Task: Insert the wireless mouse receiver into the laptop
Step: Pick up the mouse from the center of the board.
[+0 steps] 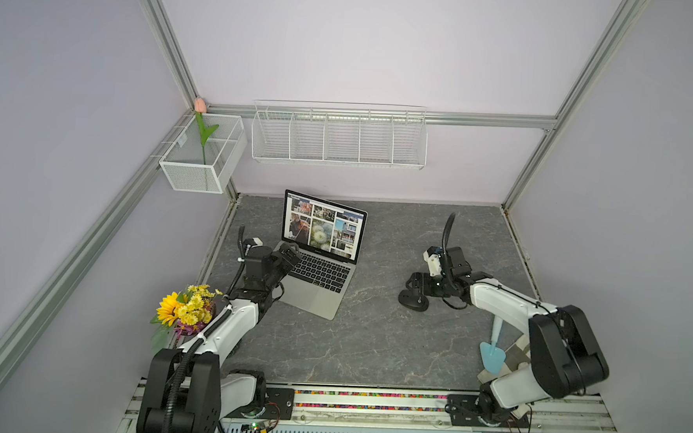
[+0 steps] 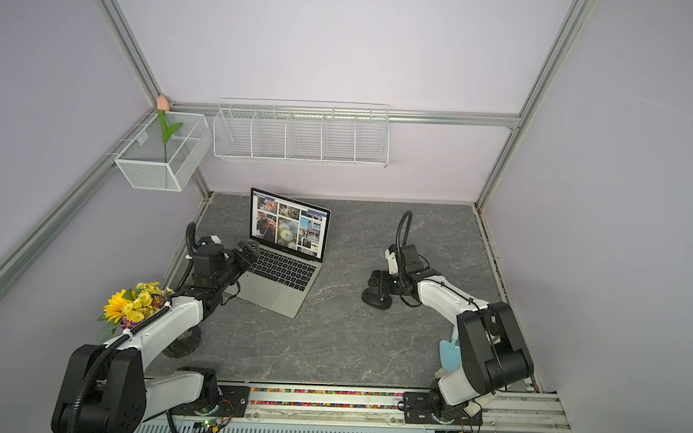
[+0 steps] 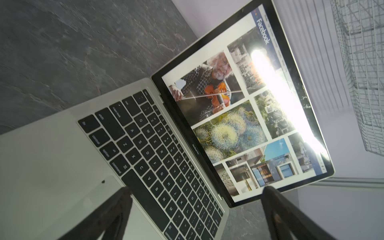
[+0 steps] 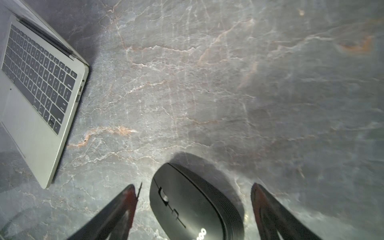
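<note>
Far left, table edge: bunch of yellow artificial flowers [image 1: 185, 307], close against the left arm's white link. Above it on the frame hangs a white mesh box [image 1: 201, 157] holding one pink tulip with a green stem [image 1: 203, 136].

Left gripper [image 3: 197, 189] hangs over the rear left corner of the keyboard. Jaws are spread wide and released, with nothing between the black fingers [image 3: 116, 207].

Slim silver-grey laptop with black keys [image 1: 319, 283] sits left of centre on the dark grey marbled tabletop [image 1: 370, 345]. It is turned at an angle, lid up, and the screen shows a grid of photos. Small side ports [image 4: 79, 93] show on the laptop edge facing the mouse.

On the back wall above, a long white wire rack with five bays [image 1: 339, 137].

Right of centre and well apart from the laptop, a flat oval black mouse [image 4: 193, 209] lies on the tabletop. Right gripper [image 4: 193, 187] is low over it, jaws wide and released, one finger on either side. Table shows between each finger and the mouse, so there is no grip.

Far right, beside the right arm's base link, a light blue plastic trowel [image 1: 491, 353].

Wireless mouse receiver: cannot make it out in any view, so its position is not known.
</note>
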Robot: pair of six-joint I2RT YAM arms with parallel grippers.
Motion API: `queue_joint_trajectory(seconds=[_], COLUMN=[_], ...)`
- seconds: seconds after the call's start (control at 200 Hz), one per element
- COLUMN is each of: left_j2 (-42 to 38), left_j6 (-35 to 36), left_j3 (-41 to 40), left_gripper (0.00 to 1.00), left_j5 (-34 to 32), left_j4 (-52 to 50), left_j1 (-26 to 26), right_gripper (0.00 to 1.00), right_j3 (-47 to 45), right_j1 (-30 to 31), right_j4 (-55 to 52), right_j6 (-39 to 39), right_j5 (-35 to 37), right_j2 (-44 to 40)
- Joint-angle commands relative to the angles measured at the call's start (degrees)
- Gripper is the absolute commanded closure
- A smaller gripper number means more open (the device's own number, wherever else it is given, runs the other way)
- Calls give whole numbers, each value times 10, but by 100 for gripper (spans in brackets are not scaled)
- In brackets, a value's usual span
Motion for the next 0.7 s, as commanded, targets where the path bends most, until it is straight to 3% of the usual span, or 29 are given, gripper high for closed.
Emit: queue_joint_trajectory(seconds=[0.0, 0.11, 0.26, 0.505, 0.695], left_j2=[-5, -29, -47, -27, -23], left_j6=[10, 32, 53, 34, 49], left_j3=[0, -6, -11, -17, -16], left_gripper=[1, 1, 1, 1, 1], left_j5=[56, 58, 65, 80, 61], left_j4=[23, 23, 21, 61, 69], left_j1=[-4, -19, -52, -74, -98], right_gripper=[11, 11, 11, 11, 3], right_j3=[13, 13, -5, -16, 9], right_j1=[20, 34, 60, 141, 181], right_j4=[-20, -69, -123, -144, -136], right_j6=[-25, -35, -26, -7, -59], right_j5=[-31, -62, -32, 141, 192], right_j2=[19, 26, 0, -22, 25])
